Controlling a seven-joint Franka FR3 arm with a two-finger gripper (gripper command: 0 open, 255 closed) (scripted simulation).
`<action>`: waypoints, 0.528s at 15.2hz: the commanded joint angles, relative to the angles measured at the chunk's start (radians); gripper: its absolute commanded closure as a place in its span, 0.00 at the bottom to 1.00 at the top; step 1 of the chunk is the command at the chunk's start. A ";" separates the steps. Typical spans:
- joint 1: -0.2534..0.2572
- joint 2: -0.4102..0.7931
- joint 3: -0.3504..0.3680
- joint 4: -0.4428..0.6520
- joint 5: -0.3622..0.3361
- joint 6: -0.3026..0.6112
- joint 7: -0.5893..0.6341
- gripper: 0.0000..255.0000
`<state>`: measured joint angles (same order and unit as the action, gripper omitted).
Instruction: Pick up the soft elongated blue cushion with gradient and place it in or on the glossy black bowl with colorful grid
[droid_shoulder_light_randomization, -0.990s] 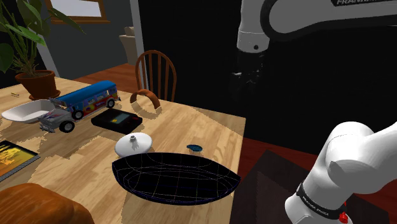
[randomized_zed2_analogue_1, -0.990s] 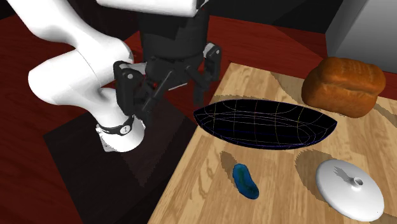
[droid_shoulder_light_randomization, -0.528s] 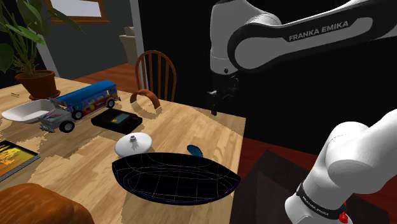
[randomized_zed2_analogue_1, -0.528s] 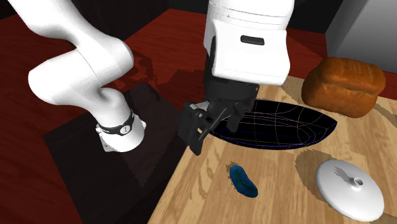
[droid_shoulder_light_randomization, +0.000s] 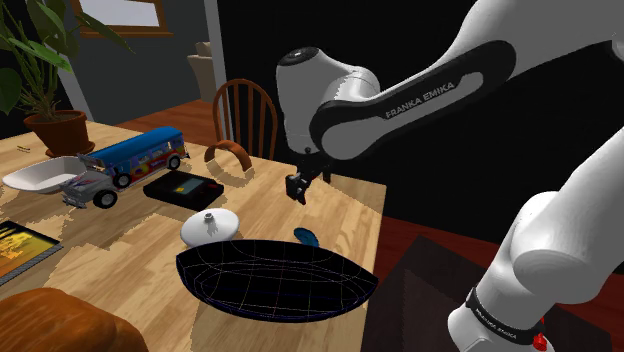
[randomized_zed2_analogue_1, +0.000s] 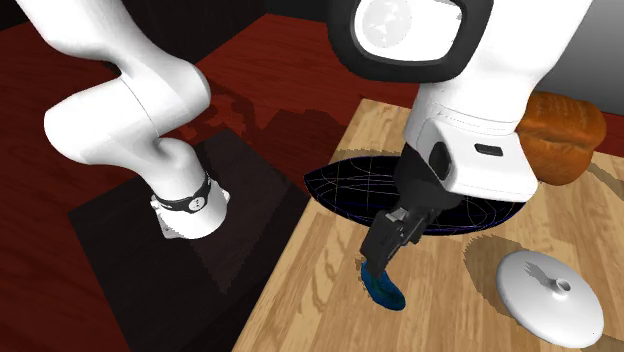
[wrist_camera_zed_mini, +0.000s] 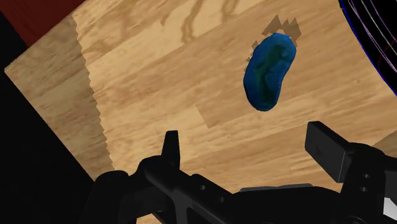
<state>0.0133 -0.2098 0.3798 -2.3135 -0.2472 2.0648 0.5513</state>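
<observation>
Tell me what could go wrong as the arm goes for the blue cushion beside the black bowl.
The blue cushion lies off-centre ahead of the open pincer, so one finger may touch first and shove it. The black bowl rim is close by; a finger could clip it. The table edge is also near, so a shove might send the cushion off.

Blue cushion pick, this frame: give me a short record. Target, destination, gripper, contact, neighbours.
target: blue cushion, lying on the wooden table beside the bowl
destination: black bowl with grid lines, cushion not in it
gripper: gripper open, above the table close to the cushion
contact: none; the cushion lies beyond the fingertips, not between them
neighbours: white lid, bread loaf
</observation>
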 joint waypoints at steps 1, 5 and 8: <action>-0.004 0.075 0.025 0.025 -0.056 0.031 0.054 0.00; 0.001 0.217 0.053 0.097 -0.167 0.055 0.152 0.00; -0.004 0.238 0.046 0.079 -0.188 0.091 0.165 0.00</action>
<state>0.0111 0.0181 0.4276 -2.2302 -0.4247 2.1428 0.7100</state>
